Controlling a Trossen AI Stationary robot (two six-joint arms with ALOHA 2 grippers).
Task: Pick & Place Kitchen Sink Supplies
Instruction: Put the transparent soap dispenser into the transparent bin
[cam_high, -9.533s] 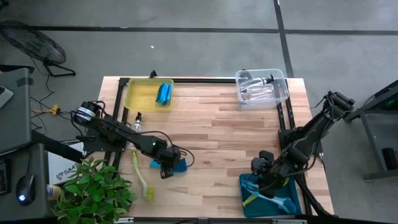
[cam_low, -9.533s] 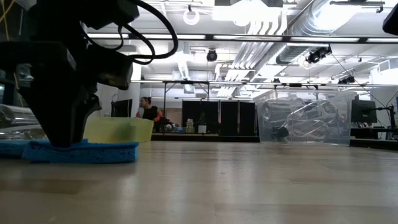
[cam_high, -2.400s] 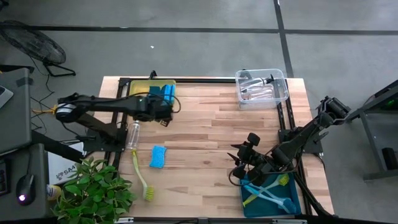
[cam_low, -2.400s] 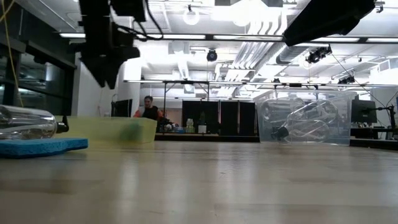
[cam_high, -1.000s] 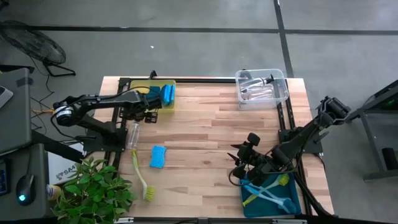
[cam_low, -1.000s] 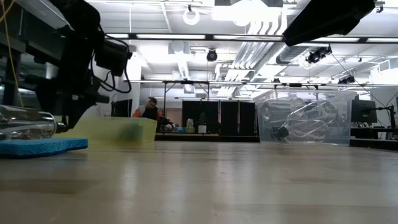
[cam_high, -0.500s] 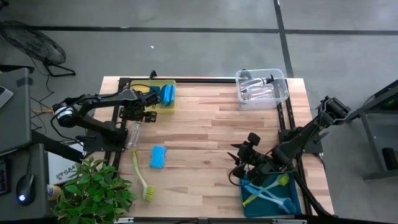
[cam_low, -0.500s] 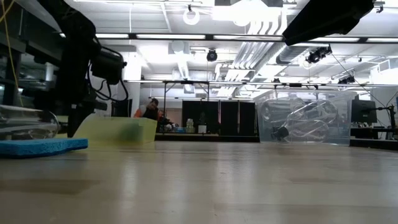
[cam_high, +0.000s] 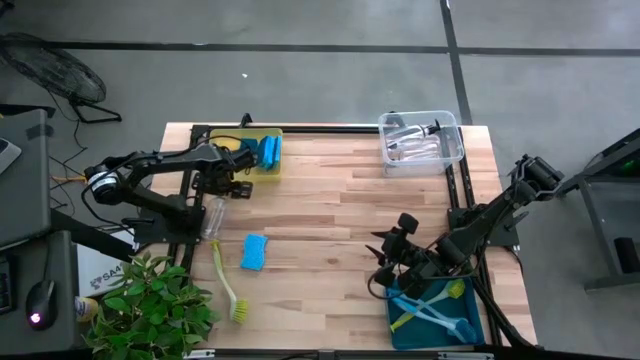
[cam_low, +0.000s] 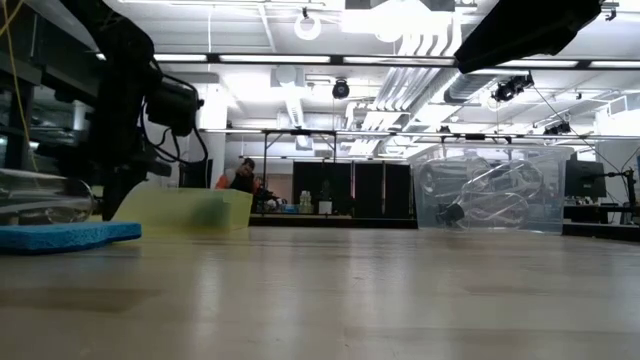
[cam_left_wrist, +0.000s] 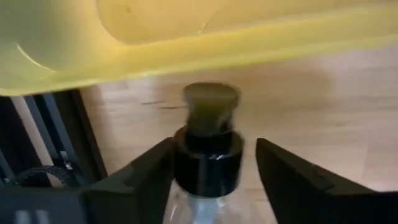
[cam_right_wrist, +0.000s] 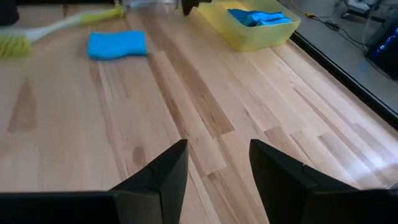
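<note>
While both arms sit low over it, the wooden table (cam_high: 330, 220) carries three bins: a yellow bin (cam_high: 228, 155) at the far left holding blue sponges (cam_high: 267, 150), a clear bin (cam_high: 421, 138) at the far right holding clear bottles, and a teal bin (cam_high: 433, 315) at the near right holding dish brushes (cam_high: 425, 310). A green plant (cam_high: 150, 305) stands off the near left corner. Loose on the boards lie a yellow-green brush (cam_high: 227, 285), a blue sponge (cam_high: 254, 251) just beside it, and a small clear bottle (cam_high: 212, 215) with a black top, lying near the left edge just short of the yellow bin, whose wall stands close beyond the cap. Left gripper (cam_high: 232, 186): down at the bottle's top end, fingers (cam_left_wrist: 140, 177) either side of the black collar (cam_left_wrist: 207, 152), narrowed since a second ago; actual contact cannot be told. One second back this gripper was already in nearly the same place, close to the bottle. Right gripper (cam_right_wrist: 214, 162): parted, empty, beside the teal bin, unchanged. A person (cam_low: 241, 178) shows far back in the room.
</note>
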